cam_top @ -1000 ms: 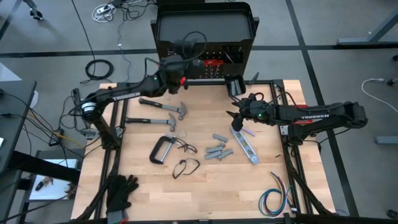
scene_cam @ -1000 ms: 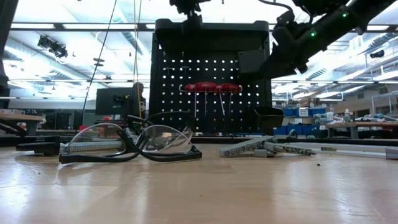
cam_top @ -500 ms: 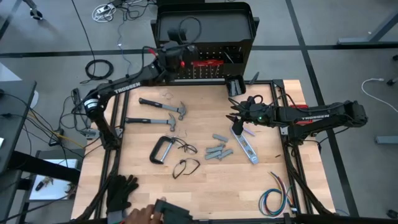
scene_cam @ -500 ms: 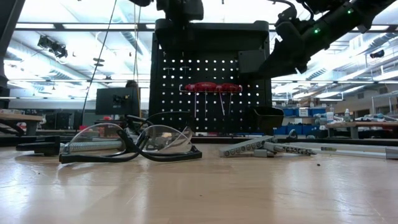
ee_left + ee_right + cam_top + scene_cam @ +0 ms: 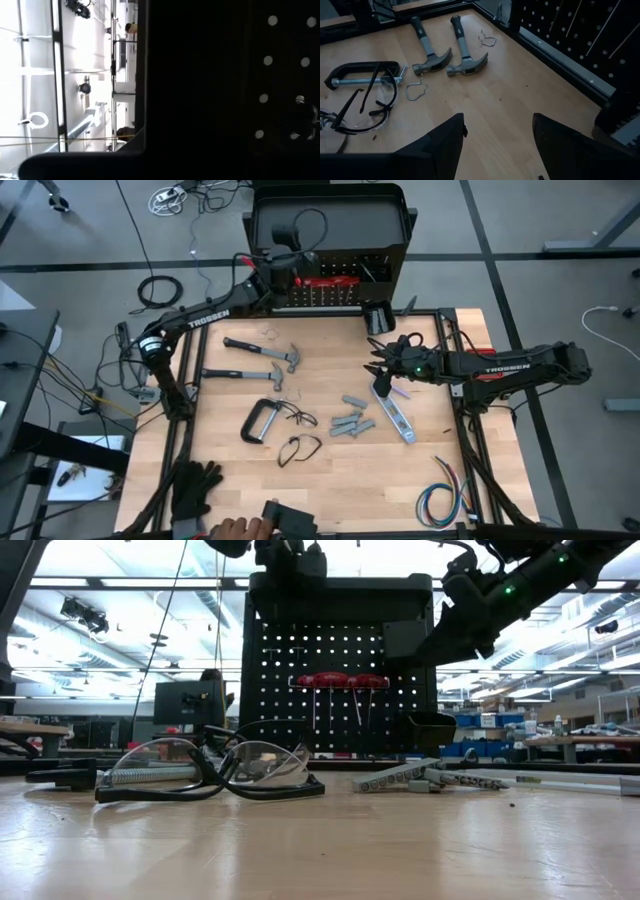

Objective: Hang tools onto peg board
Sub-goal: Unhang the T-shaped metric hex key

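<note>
Farthest from the peg board [image 5: 330,225], at the desk's [image 5: 400,480] front edge, lie black gloves [image 5: 193,485]. A person's hand [image 5: 235,528] shows there too.

Closer to the board sit safety glasses [image 5: 298,448], a black C-clamp [image 5: 258,421], grey metal pieces [image 5: 350,420] and a silver flat bar [image 5: 393,415]. The bar's long axis slants toward the board's black bin [image 5: 377,317].

Nearer still lie two black-handled hammers [image 5: 258,376], close together. Their long axes run roughly along the board's width, heads toward its middle and handles toward its left end. They are likely stiff and head-heavy. A grip on the neck just under the head would probably keep one from swinging, and the rubbery handle should not slip.

The right gripper [image 5: 497,120] hovers over the desk a little short of the bin, its jaws apart and empty.

On the board itself hang red-handled tools [image 5: 340,280]. The left gripper [image 5: 283,262] is up against the board's upper left part. Its jaws are nearly together.
</note>
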You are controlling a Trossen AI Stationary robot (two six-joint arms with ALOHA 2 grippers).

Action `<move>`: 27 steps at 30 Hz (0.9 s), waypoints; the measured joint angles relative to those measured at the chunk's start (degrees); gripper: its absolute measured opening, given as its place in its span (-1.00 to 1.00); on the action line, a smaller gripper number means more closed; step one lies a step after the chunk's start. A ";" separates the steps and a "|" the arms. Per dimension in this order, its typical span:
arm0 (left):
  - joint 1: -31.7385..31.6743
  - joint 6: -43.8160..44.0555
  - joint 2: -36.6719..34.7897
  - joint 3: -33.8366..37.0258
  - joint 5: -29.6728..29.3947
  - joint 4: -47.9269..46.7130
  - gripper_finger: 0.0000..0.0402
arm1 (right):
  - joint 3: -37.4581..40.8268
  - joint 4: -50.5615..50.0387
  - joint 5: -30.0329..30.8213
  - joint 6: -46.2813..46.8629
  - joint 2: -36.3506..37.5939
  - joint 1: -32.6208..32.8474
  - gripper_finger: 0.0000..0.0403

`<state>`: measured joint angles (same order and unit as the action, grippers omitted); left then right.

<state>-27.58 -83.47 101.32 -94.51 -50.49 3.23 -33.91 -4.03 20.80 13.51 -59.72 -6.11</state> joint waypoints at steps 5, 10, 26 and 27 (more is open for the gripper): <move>1.16 -1.47 0.15 0.23 -2.35 3.07 -0.68 | 0.00 -0.34 0.00 0.42 0.00 0.04 0.19; 2.53 -2.51 0.27 0.28 -3.97 3.43 -0.68 | 0.00 -0.41 0.00 0.53 0.00 0.04 0.19; 5.30 -1.41 0.44 0.28 -7.85 2.38 -0.68 | -0.02 -0.47 -0.29 2.41 0.00 0.09 0.19; 5.32 -1.41 0.41 0.28 -8.31 2.40 -0.68 | -0.02 -0.47 -0.56 2.68 0.00 0.11 0.19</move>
<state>-22.26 -84.87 101.73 -94.24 -58.79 5.63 -33.93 -4.49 20.24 16.19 -59.72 -6.00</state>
